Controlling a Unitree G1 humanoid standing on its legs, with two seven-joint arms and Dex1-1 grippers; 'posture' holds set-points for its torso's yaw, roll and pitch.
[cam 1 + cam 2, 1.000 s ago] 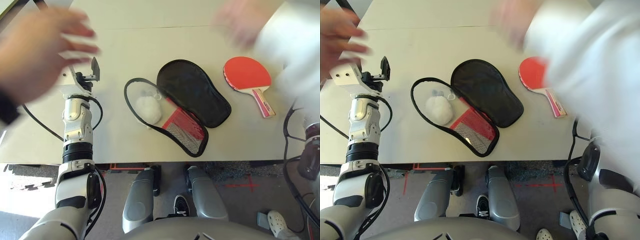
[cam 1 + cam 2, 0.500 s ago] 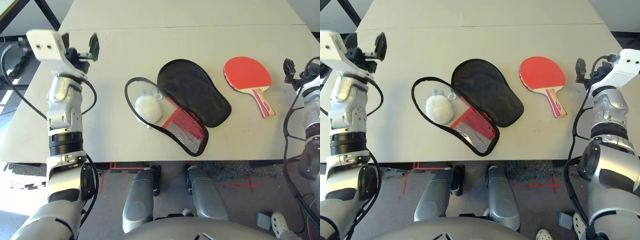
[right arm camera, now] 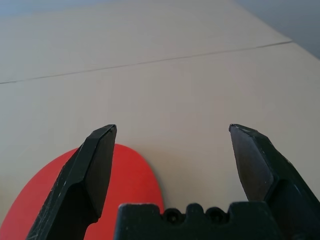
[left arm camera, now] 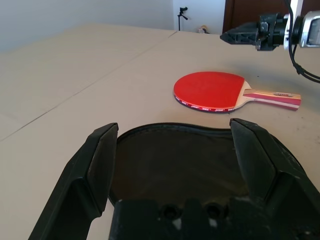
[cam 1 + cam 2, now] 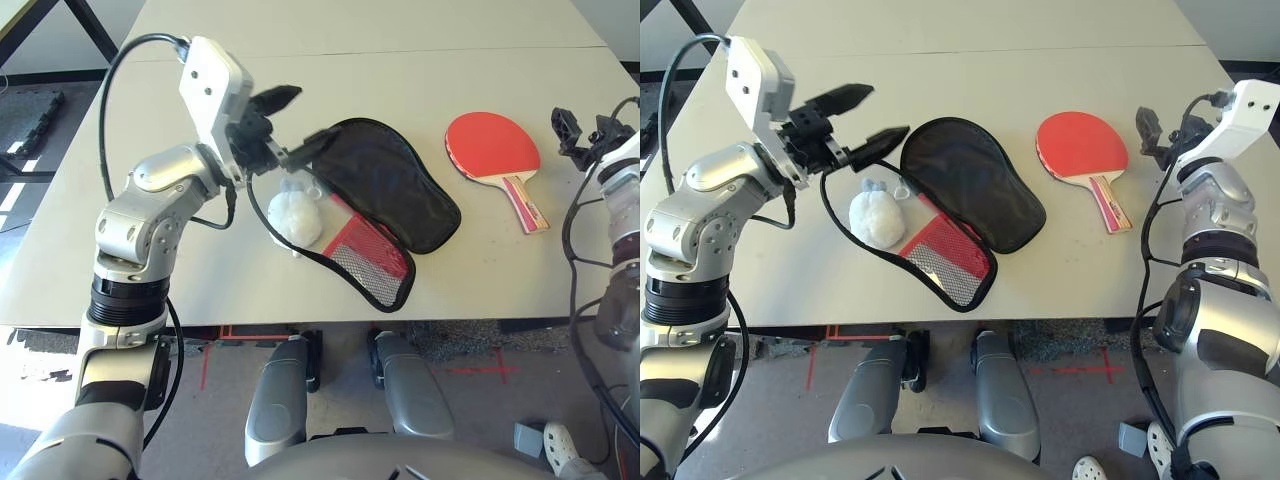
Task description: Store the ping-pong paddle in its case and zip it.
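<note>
1. A pale, flat surface point(image 5: 360, 80) fills most of the view, with a thin seam running across its far part.
2. The robot's silver left arm point(image 5: 700, 230) reaches in from the left. Its black left claw point(image 5: 876, 115) is spread wide and empty, above the surface at the case's upper left edge. From this angle, whether a fingertip touches the case is hard to judge.
3. The silver right arm point(image 5: 1220, 260) stands at the right. Its right claw point(image 3: 173, 127) is also spread and empty, to the right of the paddle.
4. The case point(image 5: 975, 185) lies opened out flat on the surface, near the middle. One half is plain black; the other has a black rim, a red band and a black mesh pocket point(image 5: 950, 268).
5. The paddle point(image 5: 490, 145) lies flat on the surface, outside the case and to its right, red rubber face up. Its short wooden handle, with red sides, points toward the robot and slightly right.
6. A fluffy white charm point(image 5: 877, 217) rests on the case's left half, beside the red band.
</note>
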